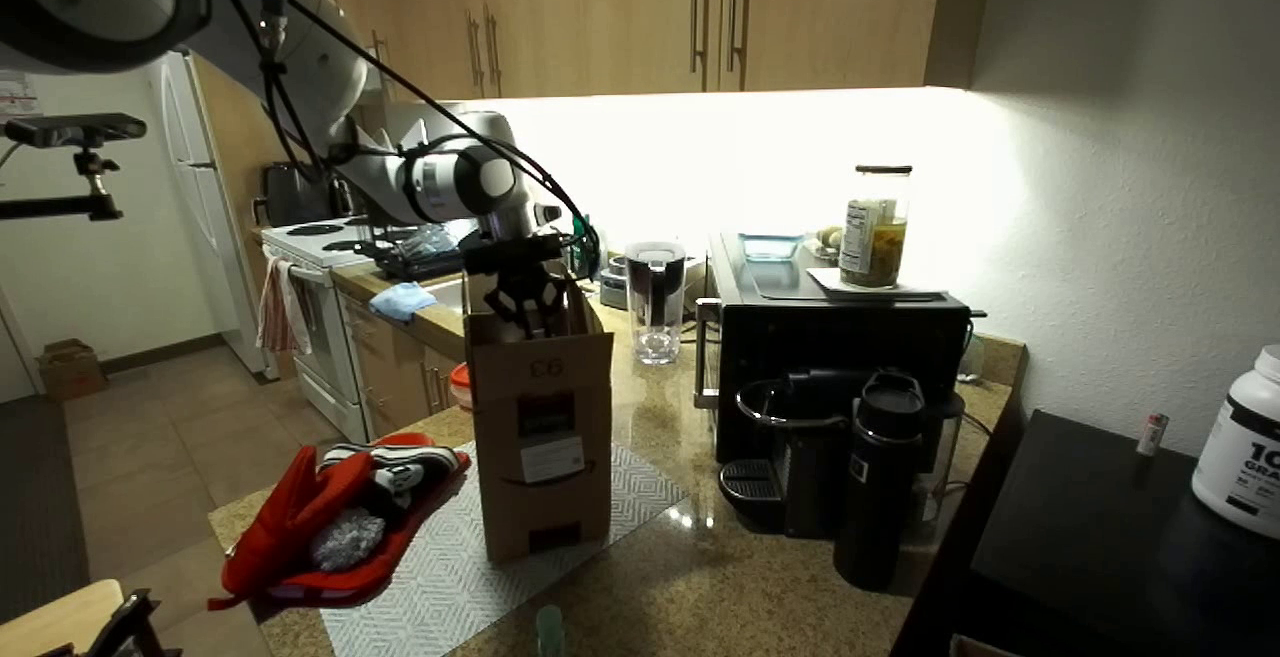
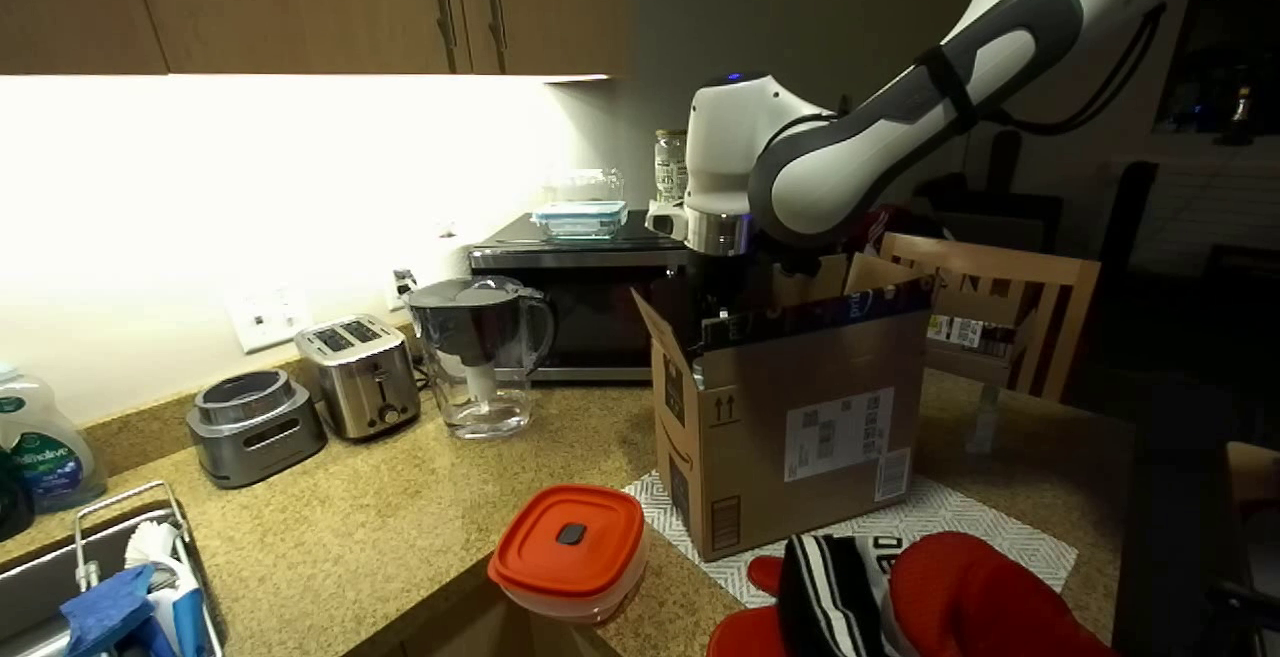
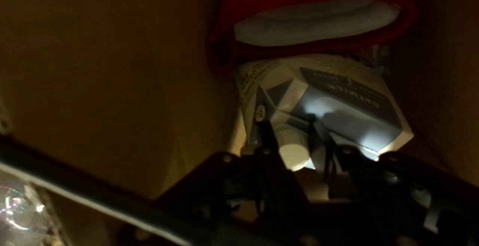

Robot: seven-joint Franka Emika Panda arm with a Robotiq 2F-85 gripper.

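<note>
Robot arm (image 1: 310,57): nearest the lens in an exterior view, enters from 10 o'clock, wrist pointing down into the cardboard box (image 1: 548,407).
Jaws: drawn in to a narrow gap, tips either side of the white cap (image 3: 294,152); looks clamped on it, lower parts too dark to read.
Carton (image 3: 348,111): inside the cardboard box, lettering looks like OATMILK; cap at its 7 o'clock in the wrist view, blue-grey panel off toward 2 o'clock. Upright or tilted: can't tell.
Carton handling: likely heavy if full, fill not visible; board walls stiffish, would dent under a hard squeeze; coated faces probably slick.
Cap hold: hard, small, round. Square across its sides works, but weight would hang off that one point, so pivoting or unscrewing is a risk. Sturdier hold: across the carton's body, below the sloped top.
Red fabric (image 3: 314,17): soft, pale lining, at 12 o'clock from the carton, wrist view.
Printed packaging (image 3: 258,72): pale, shows between those two; what it is, unclear.
Box: flaps up, on a patterned mat (image 1: 440,567) over the surface (image 1: 720,577); brown wall at 9 o'clock of the jaws in the wrist view.
Fabric pile (image 1: 345,512): red, black and white, box's 8 o'clock in an exterior view.
Coffee machine (image 1: 805,482): box's 3 o'clock, in an exterior view.
</note>
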